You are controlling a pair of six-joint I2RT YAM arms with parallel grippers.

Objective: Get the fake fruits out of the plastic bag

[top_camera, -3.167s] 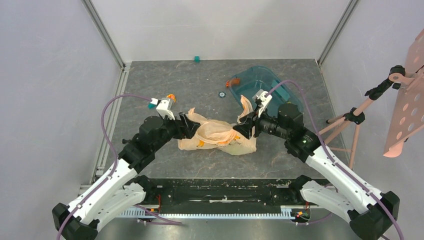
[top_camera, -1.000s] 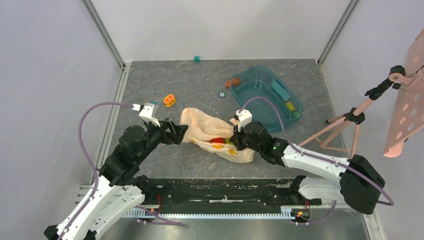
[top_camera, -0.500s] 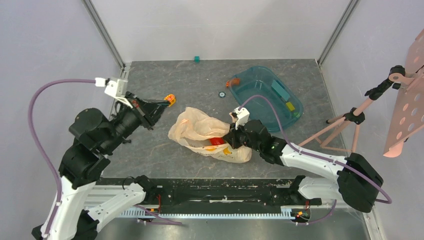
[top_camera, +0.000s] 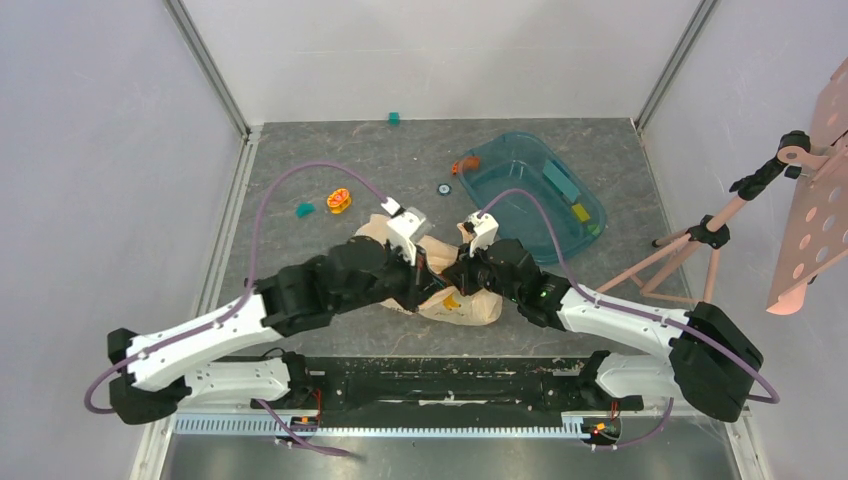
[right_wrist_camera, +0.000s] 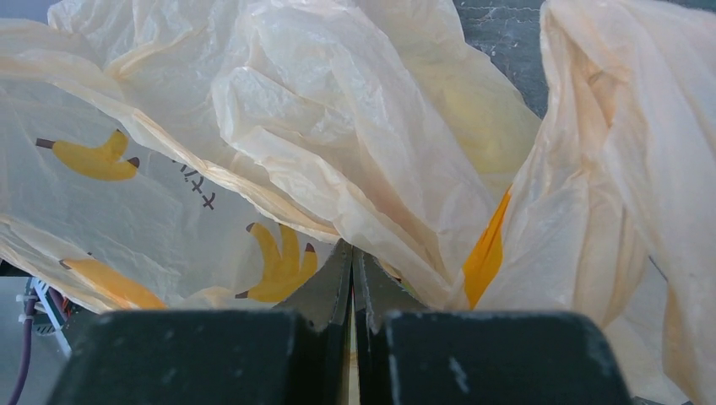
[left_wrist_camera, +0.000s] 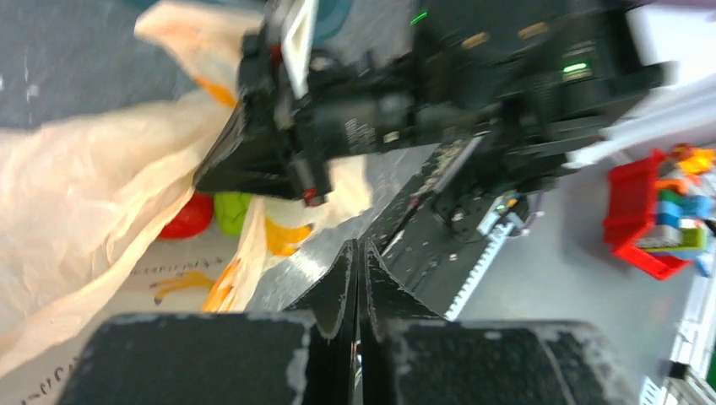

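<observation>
2 grippers of mine crowd the plastic bag (top_camera: 476, 308) on the table (top_camera: 300, 160): my right gripper (right_wrist_camera: 352, 250) clenches a fold, seemingly to hold its mouth open, while my left gripper (left_wrist_camera: 356, 253), pinched shut on nothing visible, hovers near the red fruit (left_wrist_camera: 187, 217) and green fruit (left_wrist_camera: 232, 211) inside.

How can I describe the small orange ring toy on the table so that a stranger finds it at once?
On the grey table, find the crumpled peach plastic bag in the middle. Beyond its left end, toward the far left side, lies the ring toy. Its one close neighbour is a small teal block; the toy is round, orange and yellow.
</observation>
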